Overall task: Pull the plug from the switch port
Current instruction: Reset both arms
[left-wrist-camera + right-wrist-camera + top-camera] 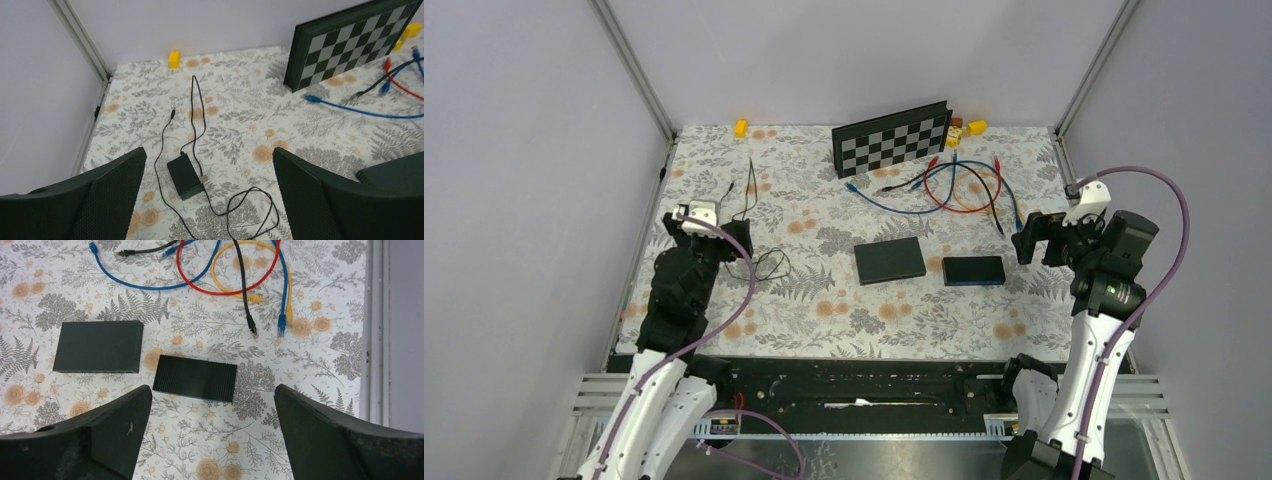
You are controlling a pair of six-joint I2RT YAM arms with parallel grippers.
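Note:
Two black boxes lie mid-table: a smooth switch (889, 260) and a ribbed one (973, 270), both also in the right wrist view (97, 346) (195, 378). I see no cable entering either; their port faces are hidden. A small black adapter (185, 175) lies on the left with a thin black cord (194, 107) running into its far end. My left gripper (727, 240) is open above it, the adapter between the fingers (209, 165). My right gripper (1036, 236) is open and empty, just right of the ribbed box (213, 390).
Loose network cables (954, 185) in blue, red, yellow and black lie at the back right, plug ends free (253, 331). A folded chessboard (892, 137) leans at the back wall with small yellow blocks (741, 127) (976, 127). Frame posts bound both sides.

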